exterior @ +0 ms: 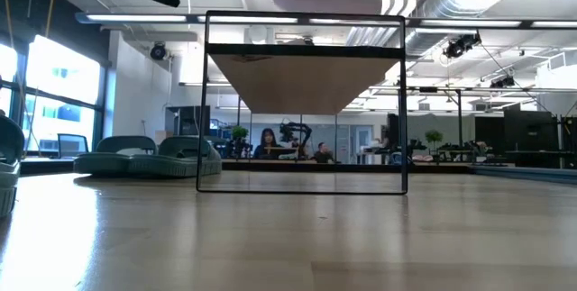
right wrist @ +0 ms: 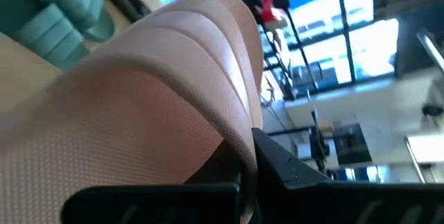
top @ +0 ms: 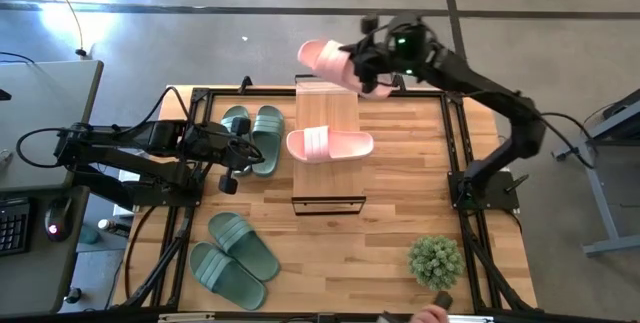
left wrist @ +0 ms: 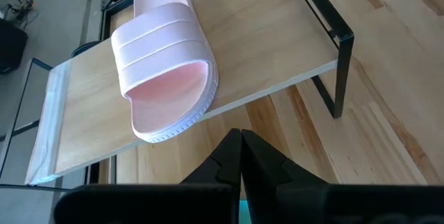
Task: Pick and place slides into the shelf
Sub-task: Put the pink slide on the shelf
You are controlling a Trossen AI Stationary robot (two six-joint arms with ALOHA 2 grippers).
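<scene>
My right gripper [top: 372, 71] is clamped on a pink slide [top: 328, 59], pinching its ribbed strap [right wrist: 152, 92] so the sandal hangs out to the side of my fingers, raised above the far end of the shelf [top: 328, 128] rather than resting on it. Below and in front of that hand, a second pink slide [top: 330, 144] lies flat on the shelf's wooden top, crosswise to the plank, with its edge slightly overhanging one long side of the plank. My left gripper [top: 237, 157] is closed with nothing between its fingers, hovering above the height of the shelf top just beside the shelf, with its tips pointing at that resting pink slide [left wrist: 166, 57] and the black frame leg [left wrist: 340, 71] nearby. Right behind this left hand sit two green slides [top: 253, 133], side by side on the table [top: 400, 203], close to the shelf's far-left side. Nearer my base on the same side, two more green slides [top: 233, 259] lie together, well apart from the shelf. A small potted plant [top: 434, 259] stands on the table on my right side, away from both hands. At the table's near edge a person's hand [top: 432, 314] shows.
</scene>
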